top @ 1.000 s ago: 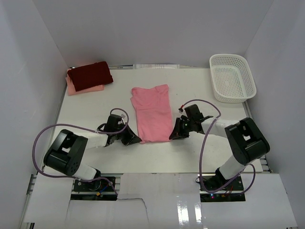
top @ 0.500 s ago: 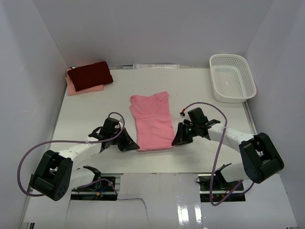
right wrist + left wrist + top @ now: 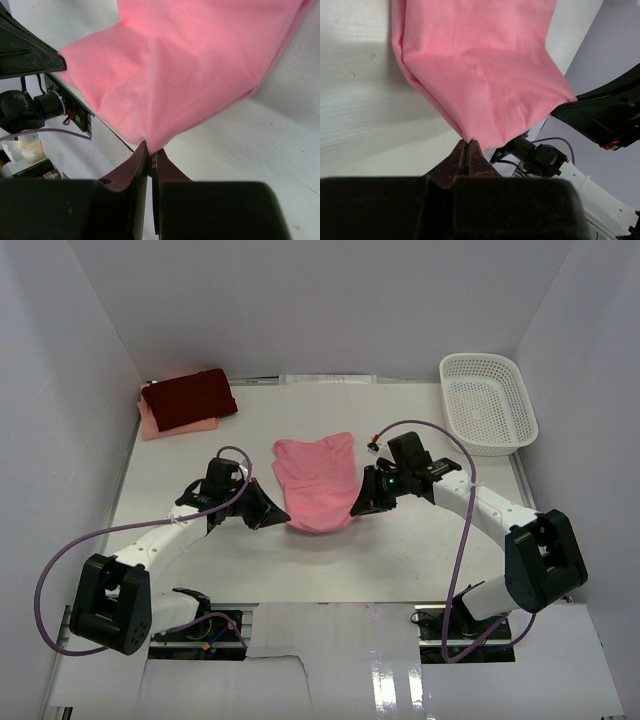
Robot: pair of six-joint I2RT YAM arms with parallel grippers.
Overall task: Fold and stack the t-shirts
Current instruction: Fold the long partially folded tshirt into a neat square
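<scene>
Top view: the pink shirt (image 3: pixel 315 475) lies mid-bench (image 3: pixel 400 420), collar end toward 12 o'clock. Its near hem is lifted off the surface and sags between the two arms. The left pincer (image 3: pixel 270 516) has the hem corner at the shirt's 7 o'clock and the right pincer (image 3: pixel 358 506) has the corner at 5 o'clock. At the bench's 10 o'clock the maroon shirt (image 3: pixel 190 395) sits folded on the peach shirt (image 3: pixel 165 426). The basket (image 3: pixel 488 405) stands at 2 o'clock, well apart from everything else.

Left wrist view: the jaws are pinched tight on the very tip of a hem corner. The cloth spreads from there toward 12 o'clock, doubled along its left edge, and the right pincer's dark body shows at 3 o'clock.

Right wrist view: this pincer is likewise clamped narrow on a corner tip. The pink cloth fans up toward 1 o'clock, and the left pincer is at 10 o'clock.

Likely step: carrying the hem toward the collar for a fold.

Risks:
- Both bites look shallow, so a tug or uneven travel could pull a corner free and drop the hem askew.
- If the arms drift together, the slack middle may crease or fold under.
- If one arm leads, the fold line will skew and the shirt will stack badly on the pile.
</scene>
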